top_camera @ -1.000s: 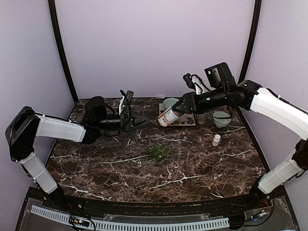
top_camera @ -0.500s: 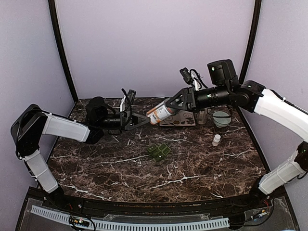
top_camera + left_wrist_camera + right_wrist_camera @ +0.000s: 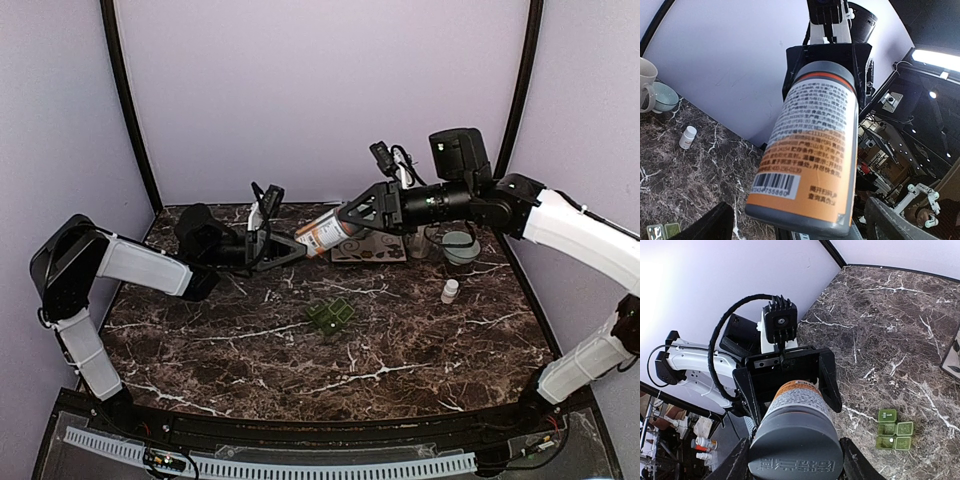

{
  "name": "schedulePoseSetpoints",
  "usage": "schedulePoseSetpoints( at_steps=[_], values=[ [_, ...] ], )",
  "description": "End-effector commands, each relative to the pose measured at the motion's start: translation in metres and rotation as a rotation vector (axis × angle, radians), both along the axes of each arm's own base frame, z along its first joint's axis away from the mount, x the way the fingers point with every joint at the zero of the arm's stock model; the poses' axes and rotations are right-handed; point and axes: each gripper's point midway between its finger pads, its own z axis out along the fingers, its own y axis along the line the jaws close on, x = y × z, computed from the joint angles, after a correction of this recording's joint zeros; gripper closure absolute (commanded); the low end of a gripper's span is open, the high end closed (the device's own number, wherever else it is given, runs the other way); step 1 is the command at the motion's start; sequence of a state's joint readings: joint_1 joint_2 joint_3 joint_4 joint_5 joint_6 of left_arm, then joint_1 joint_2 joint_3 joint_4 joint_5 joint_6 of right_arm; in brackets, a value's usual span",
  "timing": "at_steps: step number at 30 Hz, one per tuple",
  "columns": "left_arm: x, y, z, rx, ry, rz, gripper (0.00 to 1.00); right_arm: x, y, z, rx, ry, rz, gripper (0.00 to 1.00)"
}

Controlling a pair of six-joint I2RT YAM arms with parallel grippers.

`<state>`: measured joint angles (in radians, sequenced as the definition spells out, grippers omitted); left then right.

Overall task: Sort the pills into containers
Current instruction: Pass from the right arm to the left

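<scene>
While the left arm stretches over the dark marbled table (image 3: pixel 200 340) from the left side, the left pincer (image 3: pixel 287 245) is spread wide. Its two fingers (image 3: pixel 715 227) stand on either side of the bottom end of a pill bottle (image 3: pixel 322 232), and the left wrist view shows a clear gap to it, so this pincer grips nothing. The pill bottle is white and orange with a dark grey cap, and it lies almost horizontal in the air above the back part of the table, between the two pincers. The right pincer (image 3: pixel 352 220) is pinching it at the cap end, with one finger on each side of the cap in the right wrist view. Lower in the top view, nearer to the arm bases, the dark green pill organiser (image 3: pixel 331 316) lies flat on the table around its middle, well apart from both pincers. Behind it, under the right arm, a flat tray (image 3: pixel 372 252) lies near the back edge. More to the right, a mug (image 3: pixel 645 82) and a pale green bowl (image 3: pixel 461 244) stand near the back right corner. A small white bottle (image 3: pixel 451 291) stands upright in front of the bowl, apart from it.
</scene>
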<state>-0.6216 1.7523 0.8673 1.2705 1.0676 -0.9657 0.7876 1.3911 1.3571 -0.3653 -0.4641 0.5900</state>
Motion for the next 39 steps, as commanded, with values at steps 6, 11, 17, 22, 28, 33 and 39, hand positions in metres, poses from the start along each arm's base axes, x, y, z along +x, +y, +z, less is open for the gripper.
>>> schedulePoseSetpoints(
  at_steps=[6, 11, 17, 22, 28, 33, 39],
  values=[
    [-0.01, 0.002, 0.024, -0.064, -0.066, -0.061, 0.1, 0.0, 0.016, 0.013, 0.08, -0.019, 0.042, 1.0],
    [-0.011, 0.003, 0.027, -0.07, -0.075, -0.062, 0.15, 0.0, 0.019, 0.011, 0.084, -0.013, 0.048, 1.0],
    [-0.012, 0.003, 0.029, -0.076, -0.08, -0.067, 0.3, 0.002, 0.024, 0.007, 0.088, 0.0, 0.057, 1.0],
    [-0.013, 0.003, 0.031, -0.083, -0.081, -0.077, 0.46, 0.001, 0.027, 0.003, 0.083, 0.014, 0.061, 1.0],
    [-0.016, 0.004, 0.035, -0.092, -0.083, -0.097, 0.63, 0.002, 0.027, -0.003, 0.054, 0.008, 0.058, 1.0],
    [-0.023, 0.007, 0.041, -0.107, -0.08, -0.139, 0.76, -0.004, 0.024, -0.011, 0.016, -0.039, 0.088, 1.0],
    [-0.033, 0.011, 0.053, -0.109, -0.064, -0.188, 0.81, -0.029, 0.025, -0.017, -0.019, -0.226, 0.236, 1.0]
  ],
)
